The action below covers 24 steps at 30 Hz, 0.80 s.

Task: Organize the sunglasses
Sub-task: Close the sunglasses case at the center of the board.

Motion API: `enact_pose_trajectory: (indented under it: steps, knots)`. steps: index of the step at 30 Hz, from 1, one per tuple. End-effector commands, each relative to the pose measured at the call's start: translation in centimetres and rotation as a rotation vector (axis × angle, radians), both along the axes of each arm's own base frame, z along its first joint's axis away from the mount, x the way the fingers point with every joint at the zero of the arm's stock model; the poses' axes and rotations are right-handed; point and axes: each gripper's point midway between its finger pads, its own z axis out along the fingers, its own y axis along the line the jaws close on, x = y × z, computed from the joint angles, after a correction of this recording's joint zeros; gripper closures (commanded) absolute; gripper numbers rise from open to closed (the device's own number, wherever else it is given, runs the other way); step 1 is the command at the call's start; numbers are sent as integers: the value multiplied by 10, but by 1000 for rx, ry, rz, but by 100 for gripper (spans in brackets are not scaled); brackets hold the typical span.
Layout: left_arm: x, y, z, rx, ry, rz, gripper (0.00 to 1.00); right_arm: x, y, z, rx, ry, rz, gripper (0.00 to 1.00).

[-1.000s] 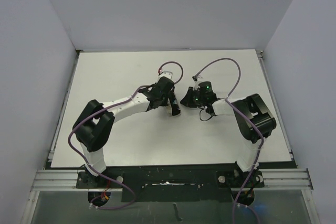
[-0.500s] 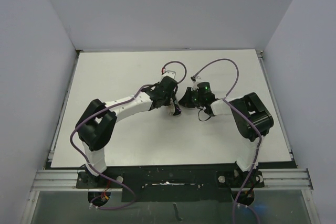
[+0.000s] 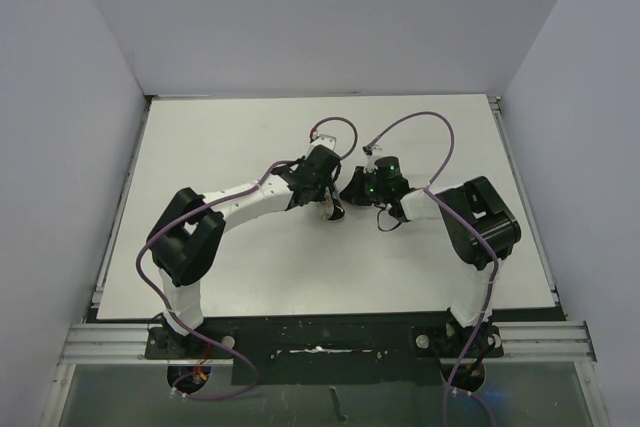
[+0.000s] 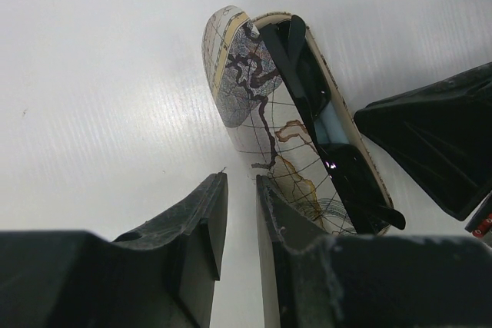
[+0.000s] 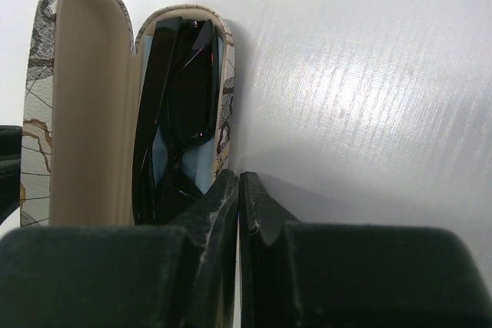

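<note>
The oblong marbled case (image 4: 246, 105) lies open on the white table, its tan-lined lid (image 5: 84, 97) standing up. The black sunglasses (image 5: 181, 90) lie folded in the case's base on a light blue cloth (image 5: 201, 167); they also show in the left wrist view (image 4: 307, 90). My left gripper (image 4: 241, 182) is nearly shut with a narrow gap, holds nothing, and sits against the lid's outer side. My right gripper (image 5: 238, 178) is shut on the base's outer wall. In the top view both grippers, left (image 3: 330, 207) and right (image 3: 352, 192), meet mid-table and hide most of the case.
The white table (image 3: 220, 147) has raised rails along its left, right and near edges. Grey walls stand on three sides. Purple cables loop above both wrists. The right gripper's body (image 4: 438, 144) shows beyond the case in the left wrist view.
The left arm has edged slightly right and the right gripper slightly left, closing in on the case from both sides. The case stays in place.
</note>
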Motion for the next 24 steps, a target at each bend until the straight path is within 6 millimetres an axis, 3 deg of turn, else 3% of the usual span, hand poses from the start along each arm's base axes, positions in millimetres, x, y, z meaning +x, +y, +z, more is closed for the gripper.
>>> enact_pose_trajectory:
  steps: [1, 12, 24]
  knots:
    - [4, -23, 8, -58, -19, -37, 78, 5, 19, 13, 37, -55, 44, 100]
    - [-2, -36, 17, -126, 8, -96, 78, 0, 18, 4, 32, -39, 54, 100]
    - [1, -41, 44, -230, -11, -100, 78, -2, 18, -2, 27, -30, 56, 100]
